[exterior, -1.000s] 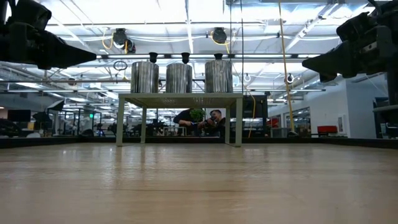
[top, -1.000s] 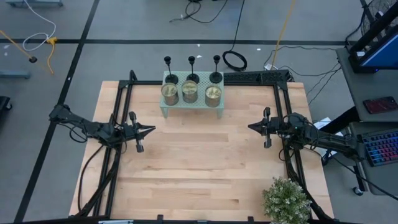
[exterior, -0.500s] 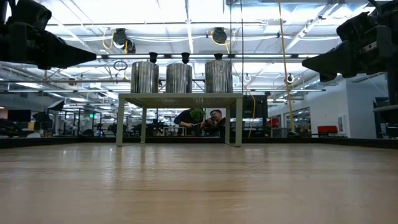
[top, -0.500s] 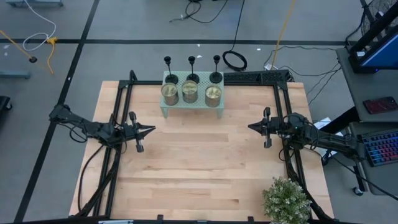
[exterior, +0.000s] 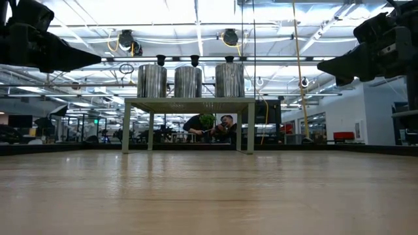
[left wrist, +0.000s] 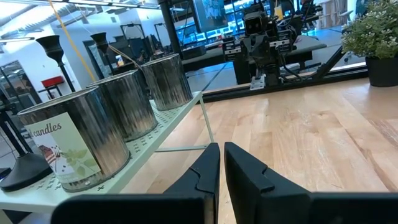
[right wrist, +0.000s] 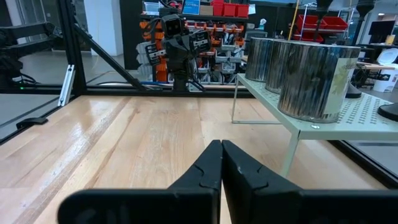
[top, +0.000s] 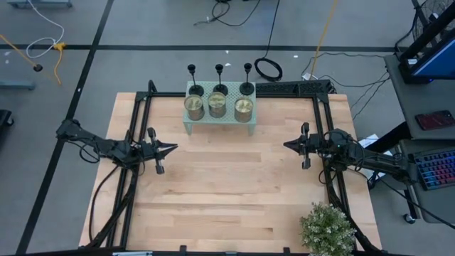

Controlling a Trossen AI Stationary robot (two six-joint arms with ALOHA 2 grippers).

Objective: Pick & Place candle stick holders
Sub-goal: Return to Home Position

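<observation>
Three candle stick holders at twelve o'clock, seemingly on the shelf behind tins, my left gripper at nine, right gripper at three, both closed, empty.

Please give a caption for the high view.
Three candle stick holders and three tins stand on the shelf; left gripper and right gripper hover shut above the table.

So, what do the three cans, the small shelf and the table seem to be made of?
Cans: likely brushed metal, shiny with reflections.
Shelf: probably painted metal, pale green, perforated top.
Table: wood, visible planks and grain.
</observation>
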